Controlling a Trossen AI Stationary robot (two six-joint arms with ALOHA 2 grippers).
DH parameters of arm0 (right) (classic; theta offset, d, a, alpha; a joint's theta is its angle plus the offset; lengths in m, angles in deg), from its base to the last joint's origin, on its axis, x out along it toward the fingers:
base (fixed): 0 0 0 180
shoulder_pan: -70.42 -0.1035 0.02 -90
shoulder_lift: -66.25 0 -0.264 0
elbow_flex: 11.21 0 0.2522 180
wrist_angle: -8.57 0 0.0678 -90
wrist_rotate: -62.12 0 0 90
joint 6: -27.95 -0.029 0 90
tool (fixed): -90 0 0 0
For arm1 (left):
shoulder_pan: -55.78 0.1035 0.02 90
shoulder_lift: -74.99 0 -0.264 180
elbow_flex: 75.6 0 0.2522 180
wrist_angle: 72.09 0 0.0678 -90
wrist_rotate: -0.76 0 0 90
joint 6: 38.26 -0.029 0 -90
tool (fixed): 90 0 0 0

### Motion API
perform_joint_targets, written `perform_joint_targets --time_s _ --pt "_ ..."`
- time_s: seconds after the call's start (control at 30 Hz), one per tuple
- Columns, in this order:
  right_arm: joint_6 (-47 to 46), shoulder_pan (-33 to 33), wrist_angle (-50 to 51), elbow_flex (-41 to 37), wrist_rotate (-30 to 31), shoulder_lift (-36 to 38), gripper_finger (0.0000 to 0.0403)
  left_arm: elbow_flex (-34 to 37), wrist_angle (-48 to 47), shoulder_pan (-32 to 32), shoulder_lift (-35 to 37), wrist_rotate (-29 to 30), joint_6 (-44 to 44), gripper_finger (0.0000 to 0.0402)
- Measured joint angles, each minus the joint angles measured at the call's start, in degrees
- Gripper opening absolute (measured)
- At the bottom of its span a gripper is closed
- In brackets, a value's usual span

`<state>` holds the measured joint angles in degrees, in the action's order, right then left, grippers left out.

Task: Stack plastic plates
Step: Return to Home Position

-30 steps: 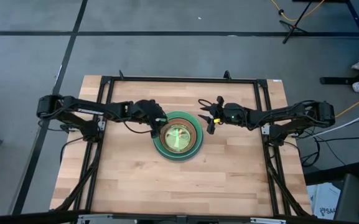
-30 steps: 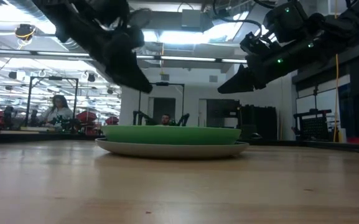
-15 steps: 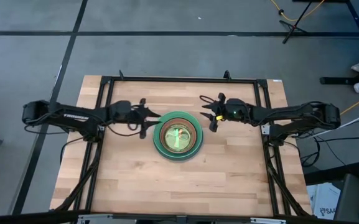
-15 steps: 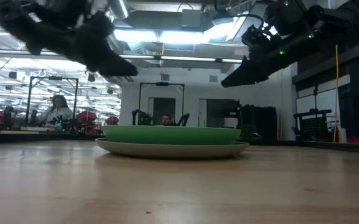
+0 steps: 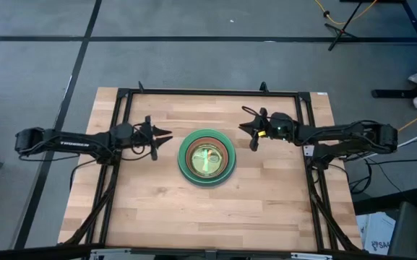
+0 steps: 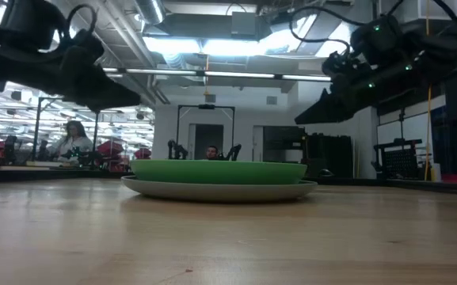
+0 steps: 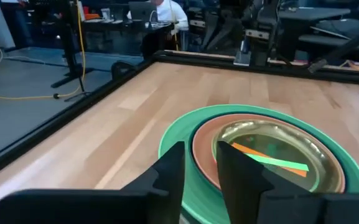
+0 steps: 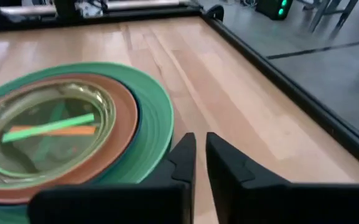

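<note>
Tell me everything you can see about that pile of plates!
The pile of plates sits flat in the middle of the wooden table. A pale grey plate is at the bottom, then green, then terracotta, with see-through yellow-green plates on top. Nothing grips it; both end effectors are off to the sides.

plates (image 5: 206,158) | one nested stack | green, terracotta, yellow-green visible | flat, mid-table

My L arm lies stretched low over the table's left side, left gripper (image 5: 157,137) w/ fingers (image 7: 170,171) spread a little, nothing held. My R arm mirrors it on the right side; right gripper (image 5: 247,135) has fingers (image 8: 182,158) nearly together, a thin gap showing, nothing held.
</note>
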<state>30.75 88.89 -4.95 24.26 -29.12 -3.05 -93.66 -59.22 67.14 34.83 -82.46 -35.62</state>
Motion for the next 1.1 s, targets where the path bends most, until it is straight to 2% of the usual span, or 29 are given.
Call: perform_joint_targets --time_s 0.2,0.3,0.5,0.7,0.83,0.93,1.1 --pt "-1.07 -0.07 -1.19 -2.21 -0.87 4.23 0.0003 3.81 -0.17 -0.09 4.62 0.62 0.91 0.0054" --pt "-1.14 -0.06 -2.52 -4.42 -0.77 7.39 0.0003 3.89 -1.85 -0.09 6.42 1.71 0.82 0.0042" --pt "-3.17 -0.05 -2.50 -8.73 0.21 14.55 0.0005 3.89 -1.61 -0.11 8.71 -0.20 0.00 0.0027" --pt "-6.05 -0.05 -2.64 -15.11 1.12 23.61 0.0005 3.89 -1.73 -0.13 9.20 -1.29 -1.73 0.0019" --pt "-7.54 -0.05 -2.78 -20.20 2.20 32.63 0.0005 3.89 -1.66 -0.13 9.57 -0.58 -2.19 0.0016" --pt "-8.52 -0.05 2.92 -21.28 3.67 38.99 0.0005 3.89 -1.79 -0.13 9.55 -0.52 -1.94 0.0016" --pt "-8.56 -0.05 12.50 -21.24 2.72 48.93 0.0005 3.89 -1.76 -0.15 9.57 -0.47 -1.88 0.0016"
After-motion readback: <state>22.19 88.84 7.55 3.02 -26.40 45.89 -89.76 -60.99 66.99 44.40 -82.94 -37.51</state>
